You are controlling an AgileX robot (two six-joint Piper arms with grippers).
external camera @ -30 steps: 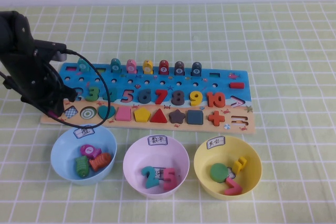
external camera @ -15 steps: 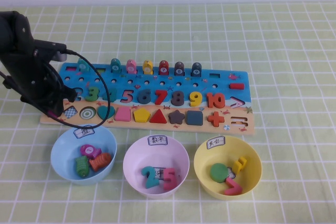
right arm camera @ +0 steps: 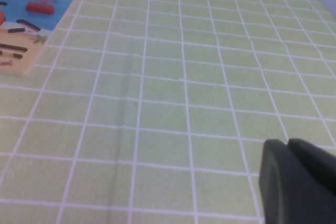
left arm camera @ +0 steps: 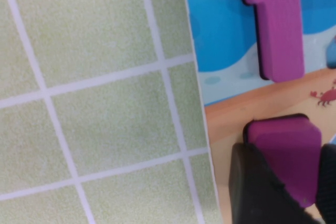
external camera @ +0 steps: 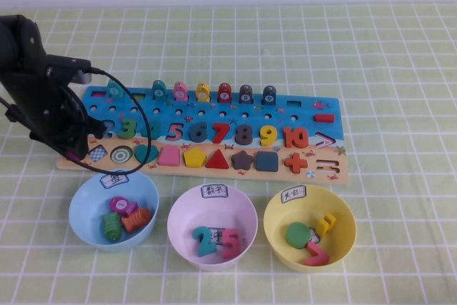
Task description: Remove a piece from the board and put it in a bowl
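Note:
The board [external camera: 300,108] lies across the table, blue above and tan below. My left gripper [external camera: 71,146] is down on its left end. In the left wrist view the magenta-purple piece [left arm camera: 283,135] rests on the tan strip of the board [left arm camera: 220,35], below a purple number 1 [left arm camera: 278,24]. The left gripper [left arm camera: 286,156] is shut on the piece, with a black finger pressed against each side. The arm hides the piece in the high view. The yellow bowl [external camera: 343,244] stands at the front right and holds a green disc and a few number pieces. My right gripper [right arm camera: 287,142] is shut and empty over bare cloth.
A light blue bowl [external camera: 82,208] and a pale pink bowl [external camera: 182,212], both with pieces inside, stand in front of the board, left of the yellow one. A black cable loops from the left arm over the board's left part. Green checked cloth covers the table.
The board has slid very slightly to the right. The left arm stays where it was, still closed on the piece.

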